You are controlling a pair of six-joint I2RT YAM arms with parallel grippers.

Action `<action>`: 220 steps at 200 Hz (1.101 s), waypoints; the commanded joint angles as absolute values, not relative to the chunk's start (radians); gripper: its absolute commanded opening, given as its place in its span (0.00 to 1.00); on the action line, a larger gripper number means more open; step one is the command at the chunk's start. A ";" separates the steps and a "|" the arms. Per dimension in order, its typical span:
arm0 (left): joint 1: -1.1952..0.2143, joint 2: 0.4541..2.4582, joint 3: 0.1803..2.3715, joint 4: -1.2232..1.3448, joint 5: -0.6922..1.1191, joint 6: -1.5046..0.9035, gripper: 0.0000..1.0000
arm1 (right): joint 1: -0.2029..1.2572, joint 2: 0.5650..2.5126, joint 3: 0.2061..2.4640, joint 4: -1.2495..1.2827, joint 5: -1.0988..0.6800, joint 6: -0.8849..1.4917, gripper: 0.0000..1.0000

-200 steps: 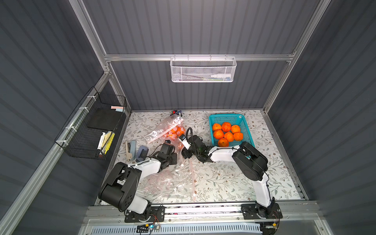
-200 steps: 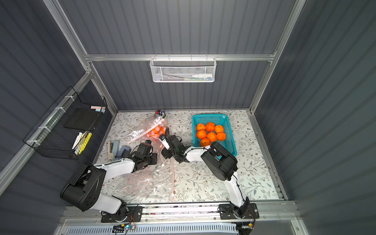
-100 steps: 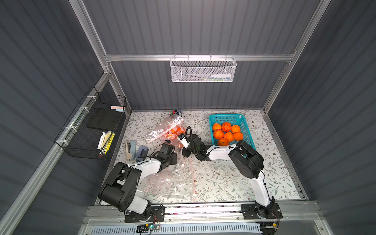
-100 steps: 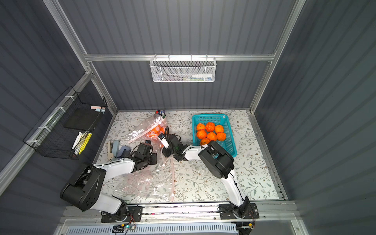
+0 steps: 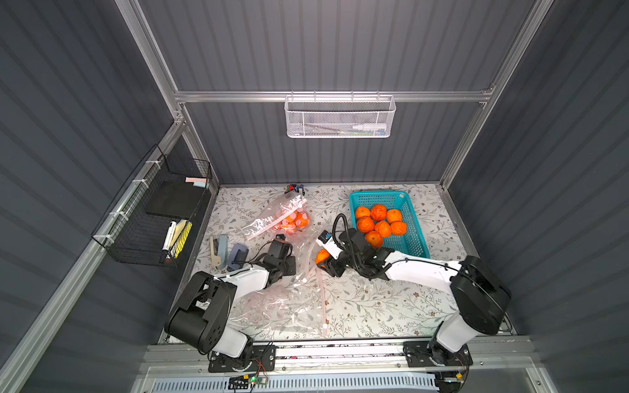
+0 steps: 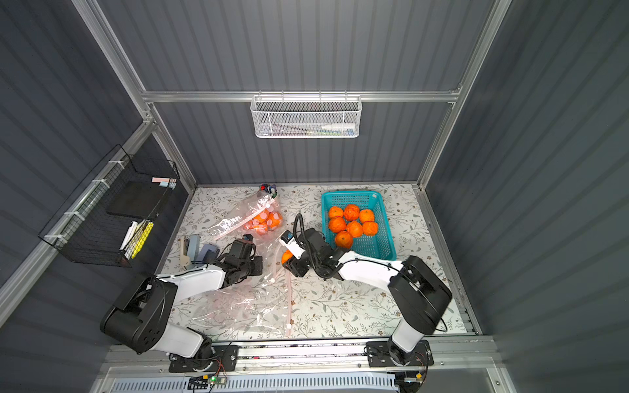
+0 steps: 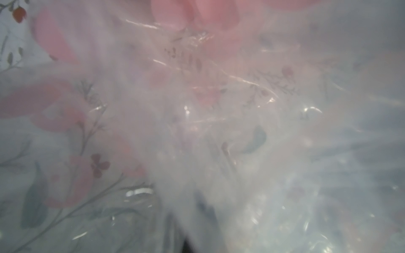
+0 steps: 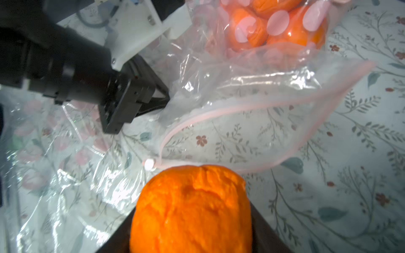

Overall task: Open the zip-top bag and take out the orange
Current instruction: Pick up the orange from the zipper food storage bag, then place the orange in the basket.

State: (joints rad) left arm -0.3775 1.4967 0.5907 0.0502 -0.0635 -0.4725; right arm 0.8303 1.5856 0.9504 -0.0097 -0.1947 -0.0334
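The right gripper (image 8: pixel 190 232) is clamped on the orange (image 8: pixel 190 208), which sits just outside the open mouth of the bag (image 8: pixel 252 92), close to its pink zip strip. The left gripper (image 8: pixel 162 99) is pressed together, pinching a fold of the bag on the side away from the orange. In a top view the orange (image 5: pixel 321 256) sits between the bag and the basket (image 5: pixel 405 243), over the table (image 5: pixel 374 299), and a second bag (image 5: pixel 289 217) of oranges lies behind.
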 commanded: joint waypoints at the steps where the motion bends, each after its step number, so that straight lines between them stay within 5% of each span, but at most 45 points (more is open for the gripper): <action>1: -0.373 1.496 0.564 -0.006 -0.066 -0.477 0.00 | 0.790 1.484 0.969 -0.192 -0.192 -0.013 0.44; 95: -0.373 1.495 0.562 -0.004 -0.057 -0.475 0.00 | 0.271 1.328 1.025 -0.534 0.020 0.213 0.47; 220: -0.373 1.494 0.562 -0.003 -0.058 -0.474 0.00 | 0.178 1.720 1.124 -0.432 -0.088 0.285 0.46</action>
State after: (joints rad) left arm -0.3775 1.4891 0.5812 0.0559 -0.0631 -0.4725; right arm 0.1932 1.6505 1.0481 -0.4656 -0.0231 0.2615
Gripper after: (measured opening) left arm 0.046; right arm 0.592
